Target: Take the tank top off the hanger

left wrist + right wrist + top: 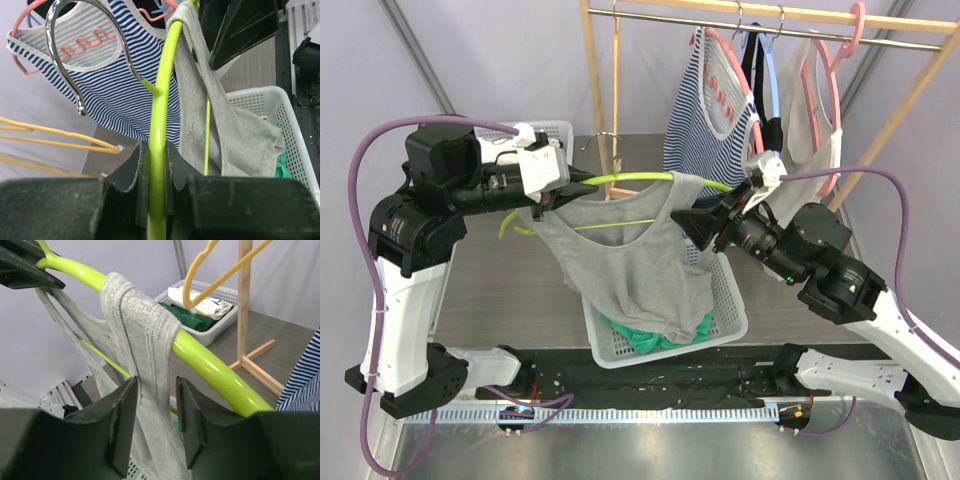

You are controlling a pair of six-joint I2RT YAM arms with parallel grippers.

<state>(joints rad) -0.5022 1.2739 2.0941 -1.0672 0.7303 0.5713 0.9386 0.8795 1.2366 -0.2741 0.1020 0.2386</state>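
A grey tank top (640, 260) hangs on a lime green hanger (620, 178) held in the air over a basket. My left gripper (570, 185) is shut on the hanger's left arm, and the bar runs between its pads in the left wrist view (156, 160). The hanger's metal hook (75, 50) is free. My right gripper (695, 222) is open at the hanger's right end. In the right wrist view its jaws (156, 410) stand either side of the grey strap (142, 325) draped over the green bar (210, 365), just below the bar.
A white basket (730, 310) with green clothes (640, 335) sits under the tank top. Behind stands a wooden rack (595, 90) with a striped top (705, 110) and a white garment (815, 120) on pink hangers. Another basket (200, 310) and a yellow hanger (200, 265) are at the far left.
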